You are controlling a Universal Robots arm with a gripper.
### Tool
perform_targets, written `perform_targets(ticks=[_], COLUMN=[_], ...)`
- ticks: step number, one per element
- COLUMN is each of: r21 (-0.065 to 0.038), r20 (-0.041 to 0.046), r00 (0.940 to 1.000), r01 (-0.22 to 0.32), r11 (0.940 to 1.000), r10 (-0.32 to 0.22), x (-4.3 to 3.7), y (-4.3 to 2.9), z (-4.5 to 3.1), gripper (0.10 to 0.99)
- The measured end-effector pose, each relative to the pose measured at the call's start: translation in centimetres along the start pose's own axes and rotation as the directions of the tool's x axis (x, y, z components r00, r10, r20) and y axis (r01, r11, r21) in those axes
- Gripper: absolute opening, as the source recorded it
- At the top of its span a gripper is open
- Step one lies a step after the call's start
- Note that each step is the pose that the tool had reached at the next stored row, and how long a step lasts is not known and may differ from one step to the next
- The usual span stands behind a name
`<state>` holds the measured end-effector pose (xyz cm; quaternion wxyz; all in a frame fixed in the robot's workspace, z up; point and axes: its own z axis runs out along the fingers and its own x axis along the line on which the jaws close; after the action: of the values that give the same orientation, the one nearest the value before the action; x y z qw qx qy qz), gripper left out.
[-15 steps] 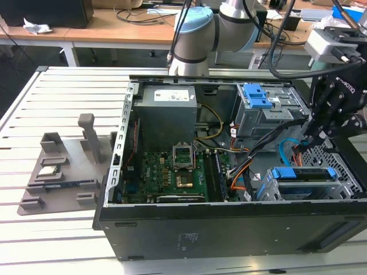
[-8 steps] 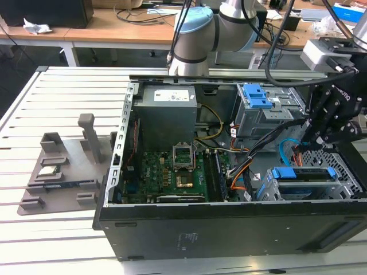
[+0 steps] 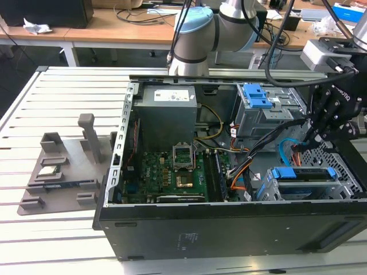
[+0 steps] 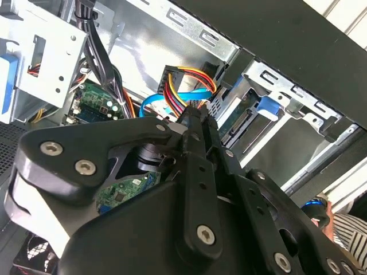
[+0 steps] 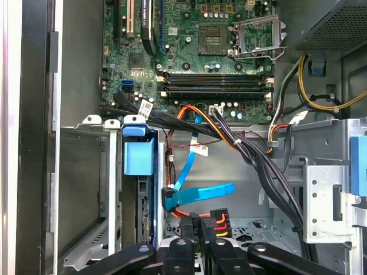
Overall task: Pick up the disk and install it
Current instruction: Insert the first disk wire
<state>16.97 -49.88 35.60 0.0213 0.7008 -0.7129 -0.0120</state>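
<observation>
The disk (image 3: 304, 175) already sits in its bay in the case (image 3: 229, 229); the gripper (image 3: 328, 123) hangs just above the bay, jaws together, empty.

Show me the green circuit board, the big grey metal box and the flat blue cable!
Green circuit board (image 3: 155, 172), exterior view, its middle.
Big grey metal box (image 3: 168, 117), exterior view, top face.
Flat blue cable (image 5: 206, 192), first wrist view, mid-length.
</observation>
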Motion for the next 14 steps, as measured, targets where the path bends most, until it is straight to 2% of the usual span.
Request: perform_targets(ticks=[2,4,9,12,14], r21=[0.000,0.000,0.000,0.000,0.000], r20=[0.0002,-0.0032,-0.0122,-0.0191,-0.0203], r00=[1.0000,1.0000,0.9999,0.9998,0.9998], r01=[0.000,0.000,-0.001,-0.001,-0.001], r11=[1.0000,1.0000,1.0000,1.0000,1.0000], r10=[0.000,0.000,0.001,0.001,0.001], x=[0.15,1.30,3.27,3.43,3.42], y=[-0.01,-0.03,-0.06,-0.27,-0.60], z=[0.02,0.03,0.10,0.30,0.68], gripper=[0.169,0.169,0.169,0.169,0.169])
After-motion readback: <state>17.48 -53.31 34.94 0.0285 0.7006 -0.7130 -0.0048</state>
